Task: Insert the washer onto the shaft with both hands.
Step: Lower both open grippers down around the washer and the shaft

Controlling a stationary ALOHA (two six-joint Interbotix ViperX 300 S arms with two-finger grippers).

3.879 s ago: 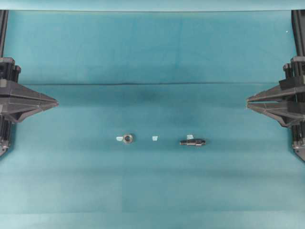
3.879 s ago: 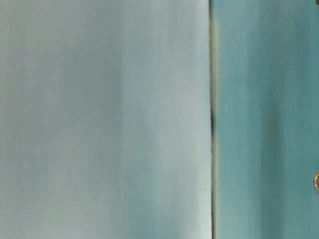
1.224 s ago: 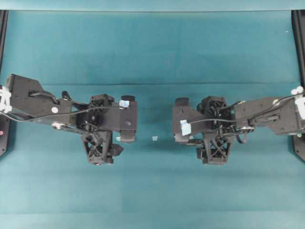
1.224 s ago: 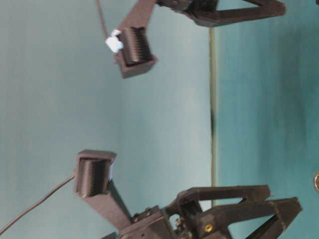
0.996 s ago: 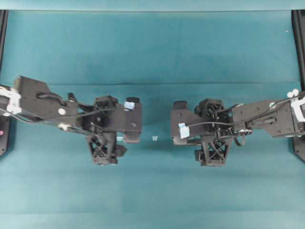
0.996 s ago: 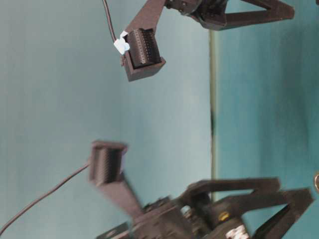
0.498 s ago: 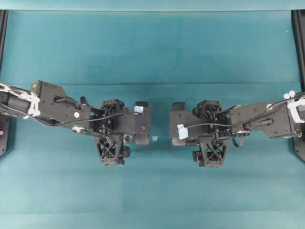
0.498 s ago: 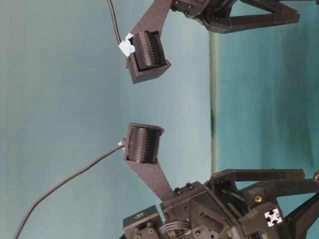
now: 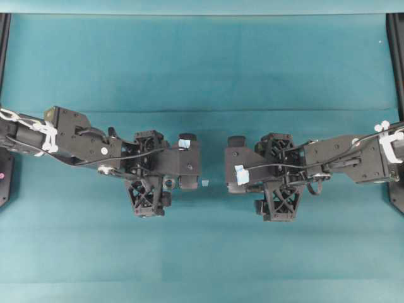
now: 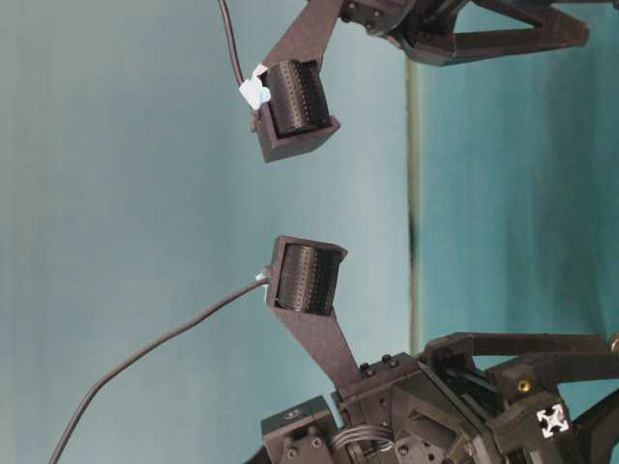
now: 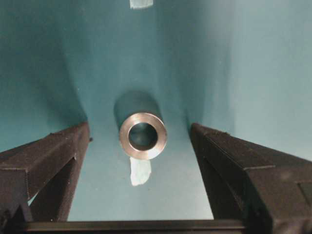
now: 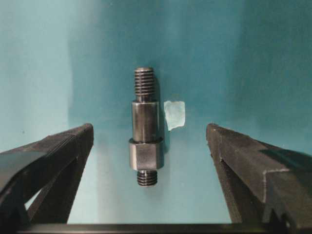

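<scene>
Left to right across the teal surface: the left gripper has travelled in from the left edge over the last few seconds and now hangs over the washer, its jaws spread wide on either side of the ring and touching nothing. The washer lies flat on the cloth, bore upward, with a pale tape scrap just beside it; in the overhead view it shows through the gripper frame. Between the two arms a second tape scrap marks the open middle of the surface. The right gripper has likewise come in from the right edge and straddles the shaft, which lies on its side with threaded ends and a thicker collar, a tape scrap next to it; these jaws are also fully released. Both parts are thus framed but not yet grasped, so the pick-up appears to be the step in hand. Clear cloth lies on all sides of each part, and the arms stand near each other at the centre without touching.
</scene>
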